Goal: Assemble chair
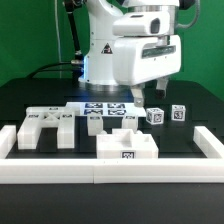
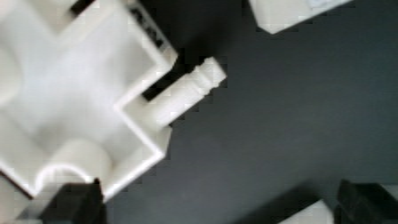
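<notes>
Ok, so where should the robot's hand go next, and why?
Probably a small shift sideways, then down toward the big white piece. The hand is wide open and holds nothing. In the wrist view the piece lies near one finger, not between the two, so it likely needs centring before a grab.

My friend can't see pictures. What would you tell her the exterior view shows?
A white robot arm hangs its open gripper above white chair parts scattered on a black table. A low white rail fences the table's front and sides.
</notes>
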You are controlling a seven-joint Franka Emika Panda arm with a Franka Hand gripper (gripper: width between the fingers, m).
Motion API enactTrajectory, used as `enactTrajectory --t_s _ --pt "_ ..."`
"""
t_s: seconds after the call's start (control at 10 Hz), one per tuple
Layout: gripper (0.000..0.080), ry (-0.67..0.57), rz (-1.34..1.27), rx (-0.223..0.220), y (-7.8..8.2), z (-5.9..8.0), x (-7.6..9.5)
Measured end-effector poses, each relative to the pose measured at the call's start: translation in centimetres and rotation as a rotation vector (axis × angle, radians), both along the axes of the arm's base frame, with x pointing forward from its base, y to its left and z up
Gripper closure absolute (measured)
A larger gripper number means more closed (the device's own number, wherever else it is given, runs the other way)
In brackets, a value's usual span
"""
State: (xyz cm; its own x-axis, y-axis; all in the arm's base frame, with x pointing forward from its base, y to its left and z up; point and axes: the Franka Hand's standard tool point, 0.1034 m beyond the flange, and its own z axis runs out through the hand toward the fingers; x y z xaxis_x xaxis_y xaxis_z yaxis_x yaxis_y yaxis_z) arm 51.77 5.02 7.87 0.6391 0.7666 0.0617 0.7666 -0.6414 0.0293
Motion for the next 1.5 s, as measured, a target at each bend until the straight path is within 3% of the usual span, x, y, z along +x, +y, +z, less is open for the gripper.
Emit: enactTrajectory --t_s 0.3,0.6,1.0,1.4,1.5 --pt "0.015 0.0 -0.141 0.015 -0.3 0.0 0.4" --pt "0.015 0.02 -0.458 0.042 -0.7 0.2 0.7" --pt "0.015 0.018 -0.8 0.072 -2.6 -0.7 4.0" --pt "0.015 0.027 -0.842 0.076 -2.2 -1.0 3.8" --pt "0.015 0.031 -0.848 0.073 -2.5 -2.0 4.1"
